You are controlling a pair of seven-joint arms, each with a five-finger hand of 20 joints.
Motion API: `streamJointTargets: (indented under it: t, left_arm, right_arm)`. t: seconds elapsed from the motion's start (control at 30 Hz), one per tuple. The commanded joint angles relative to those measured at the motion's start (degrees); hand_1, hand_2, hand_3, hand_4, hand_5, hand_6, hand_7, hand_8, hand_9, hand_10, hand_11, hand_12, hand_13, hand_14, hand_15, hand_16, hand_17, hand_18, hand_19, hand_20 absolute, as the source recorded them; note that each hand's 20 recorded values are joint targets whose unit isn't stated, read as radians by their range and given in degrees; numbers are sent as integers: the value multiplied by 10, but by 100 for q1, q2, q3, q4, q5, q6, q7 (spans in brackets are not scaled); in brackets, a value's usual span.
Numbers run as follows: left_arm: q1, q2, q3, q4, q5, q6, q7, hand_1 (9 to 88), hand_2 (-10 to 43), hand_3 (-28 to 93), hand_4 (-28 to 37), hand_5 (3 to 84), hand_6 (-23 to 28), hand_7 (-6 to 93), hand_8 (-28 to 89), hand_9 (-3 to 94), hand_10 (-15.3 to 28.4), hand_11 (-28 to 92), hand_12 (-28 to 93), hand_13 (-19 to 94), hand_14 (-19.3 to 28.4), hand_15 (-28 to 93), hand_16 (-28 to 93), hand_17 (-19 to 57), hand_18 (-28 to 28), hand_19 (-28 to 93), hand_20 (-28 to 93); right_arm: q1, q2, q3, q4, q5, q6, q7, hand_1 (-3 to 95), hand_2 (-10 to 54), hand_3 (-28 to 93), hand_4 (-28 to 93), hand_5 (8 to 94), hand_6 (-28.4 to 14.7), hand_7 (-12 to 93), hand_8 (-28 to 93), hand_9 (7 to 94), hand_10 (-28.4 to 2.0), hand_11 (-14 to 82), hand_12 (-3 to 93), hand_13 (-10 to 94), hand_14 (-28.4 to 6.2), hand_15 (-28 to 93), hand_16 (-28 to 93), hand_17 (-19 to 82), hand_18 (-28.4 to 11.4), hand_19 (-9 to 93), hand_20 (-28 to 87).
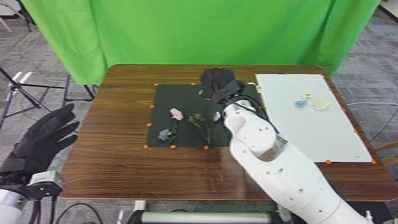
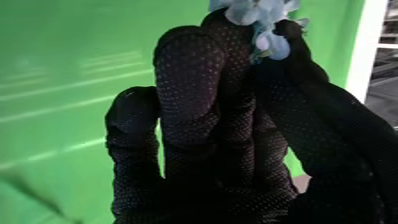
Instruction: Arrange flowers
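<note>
My right hand [image 1: 218,81] is over the back edge of the black mat [image 1: 164,107]. In the right wrist view, this hand [image 2: 191,75] pinches a pale blue flower [image 2: 267,25] between thumb and finger, its petals above the fingertips. On the mat lie a pink flower [image 1: 176,114], a blue flower [image 1: 165,134] and a green sprig [image 1: 197,120], partly beside my right forearm. A light blue flower [image 1: 300,103] and a pale yellow flower [image 1: 321,104] rest on the white board [image 1: 311,135]. My left hand [image 1: 44,134] is open beyond the table's left side.
The brown wooden table [image 1: 115,150] carries both the mat and the board. Small orange markers [image 1: 206,147] line their edges. My right arm crosses the table's front right and the strip between mat and board. A green curtain [image 1: 213,30] hangs behind the table.
</note>
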Motion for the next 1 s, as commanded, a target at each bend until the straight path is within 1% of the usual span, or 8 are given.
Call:
streamJointTargets:
  t: [0.03, 0.17, 0.4, 0.43, 0.57, 0.6, 0.8, 1.0]
  left_arm:
    - [21, -46, 14, -5, 4, -2, -74, 239, -18, 703, -272, 197, 5, 212, -111, 181, 88, 82, 205, 122, 120, 159, 66, -130, 181, 338, 88]
    - [-63, -30, 51, 9, 10, -12, -91, 240, -18, 703, -273, 197, 5, 211, -111, 181, 88, 81, 204, 122, 120, 159, 66, -130, 181, 338, 89]
    - [-116, -46, 112, 36, 13, -11, -88, 239, -18, 703, -273, 197, 5, 212, -111, 182, 89, 82, 205, 122, 120, 161, 66, -129, 181, 337, 88]
    - [-120, -45, 119, 36, 19, -9, -89, 240, -18, 702, -274, 197, 5, 212, -111, 181, 88, 82, 205, 122, 120, 161, 66, -130, 181, 337, 88]
    - [-158, -30, 152, 54, 18, -10, -86, 240, -18, 703, -274, 197, 5, 212, -111, 181, 88, 83, 205, 122, 120, 160, 66, -130, 181, 337, 88]
    - [-160, -32, 154, 54, 20, -15, -93, 240, -18, 703, -274, 197, 5, 213, -111, 181, 88, 83, 205, 122, 120, 160, 65, -130, 181, 338, 88]
    - [-151, -47, 151, 55, 21, -11, -95, 240, -17, 702, -273, 197, 5, 213, -111, 181, 88, 82, 205, 122, 120, 161, 66, -130, 181, 338, 88]
    - [-150, -45, 141, 53, 26, -9, -84, 240, -17, 701, -273, 197, 6, 212, -111, 181, 89, 84, 205, 122, 120, 163, 66, -130, 181, 338, 88]
  right_arm:
    - [157, -277, -338, 362, -309, -137, -47, 531, -95, 814, -283, 753, 12, 430, -7, 887, -51, 164, 504, 823, -9, 444, 416, 358, -202, 833, 512]
    - [167, -311, -397, 435, -331, -190, -14, 530, -95, 815, -283, 754, 12, 430, -9, 887, -51, 163, 503, 823, -9, 444, 417, 357, -202, 832, 512]
    - [169, -452, -423, 620, -593, -218, -110, 522, -95, 821, -283, 749, 14, 434, -5, 885, -52, 163, 504, 819, -12, 444, 420, 354, -201, 830, 512]
    - [144, -390, -526, 545, -463, -296, 100, 520, -95, 822, -283, 747, 15, 435, -4, 884, -53, 163, 504, 818, -13, 444, 420, 351, -201, 830, 513]
    - [177, -435, -608, 659, -554, -330, 96, 517, -95, 825, -283, 740, 15, 439, -4, 881, -55, 164, 507, 811, -10, 445, 420, 347, -200, 828, 514]
    - [177, -497, -522, 795, -651, -287, -18, 516, -95, 825, -283, 740, 15, 439, -5, 880, -55, 164, 508, 810, -9, 445, 421, 345, -199, 827, 514]
    - [185, -498, -538, 890, -945, -390, -218, 508, -95, 824, -283, 719, 13, 454, 9, 863, -61, 166, 512, 789, -11, 447, 428, 329, -193, 818, 514]
    - [261, -435, -611, 954, -1011, -399, -97, 491, -95, 810, -283, 678, 12, 464, 8, 848, -61, 167, 508, 749, -13, 444, 430, 300, -183, 795, 511]
